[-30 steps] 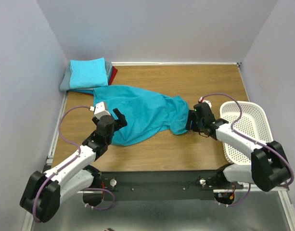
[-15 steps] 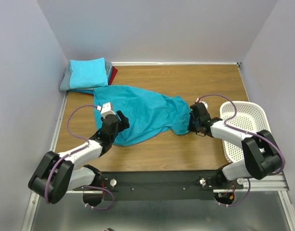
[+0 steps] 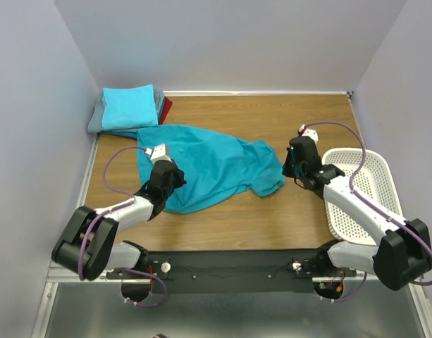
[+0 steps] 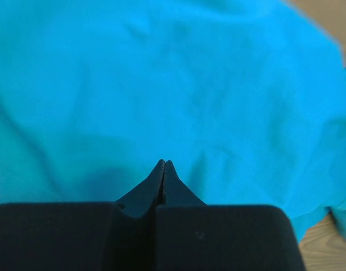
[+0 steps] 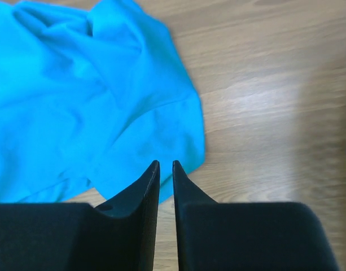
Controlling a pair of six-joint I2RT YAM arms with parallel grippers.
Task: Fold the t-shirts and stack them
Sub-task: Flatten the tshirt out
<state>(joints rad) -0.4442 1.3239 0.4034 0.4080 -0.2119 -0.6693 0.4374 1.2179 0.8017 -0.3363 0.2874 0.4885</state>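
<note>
Near the white basket (image 3: 372,184), right fingers (image 5: 144,197) narrowly apart; left fingers (image 4: 153,187) together over teal t-shirt (image 4: 161,84).

You've got matt, creased cloth on the teal t-shirt (image 3: 216,165), a smooth wood-grain table (image 3: 286,120), a perforated white plastic basket (image 3: 374,176) and matt black fingers (image 5: 140,203).

Bright, even overhead light, soft shadows in the teal t-shirt (image 3: 216,165) folds; left wrist view is blurry up close, cloth out of focus
</note>
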